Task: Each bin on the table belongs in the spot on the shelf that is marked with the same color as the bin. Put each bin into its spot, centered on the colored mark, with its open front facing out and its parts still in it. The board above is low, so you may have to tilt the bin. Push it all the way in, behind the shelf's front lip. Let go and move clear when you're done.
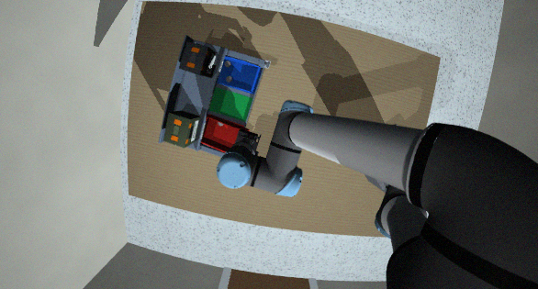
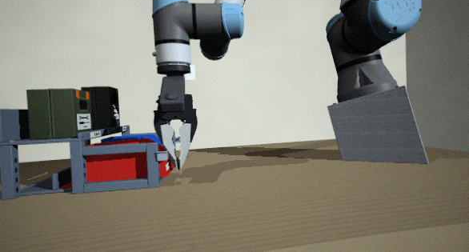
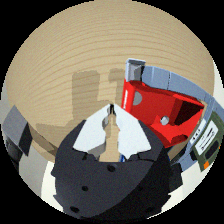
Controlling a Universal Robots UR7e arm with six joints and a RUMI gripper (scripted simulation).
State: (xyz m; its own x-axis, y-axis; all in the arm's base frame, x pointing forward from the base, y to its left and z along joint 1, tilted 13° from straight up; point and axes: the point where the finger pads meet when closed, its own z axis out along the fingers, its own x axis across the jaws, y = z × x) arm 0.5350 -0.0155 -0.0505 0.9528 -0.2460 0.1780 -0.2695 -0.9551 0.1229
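Gripper (image 1: 252, 138) (image 2: 178, 168) (image 3: 112, 104) shut beside red bin (image 1: 221, 134) (image 2: 116, 166) (image 3: 150, 112), long axis running shelf-front-to-back.

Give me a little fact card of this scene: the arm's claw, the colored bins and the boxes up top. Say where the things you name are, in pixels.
claw: two-jaw gripper (image 1: 257, 137) (image 2: 178, 168) (image 3: 112, 104), shut, pointing down
claw holds: nothing
claw position: at the red bin's front
red bin: (image 1: 221, 132) (image 2: 116, 166) (image 3: 160, 112) in the shelf's lower level, at one end
blue bin: (image 1: 241, 74) at the other end
between them: green area (image 1: 230, 104)
upper level: olive-green case (image 1: 178, 132) (image 2: 51, 114), black case (image 1: 196, 59) (image 2: 106, 104)
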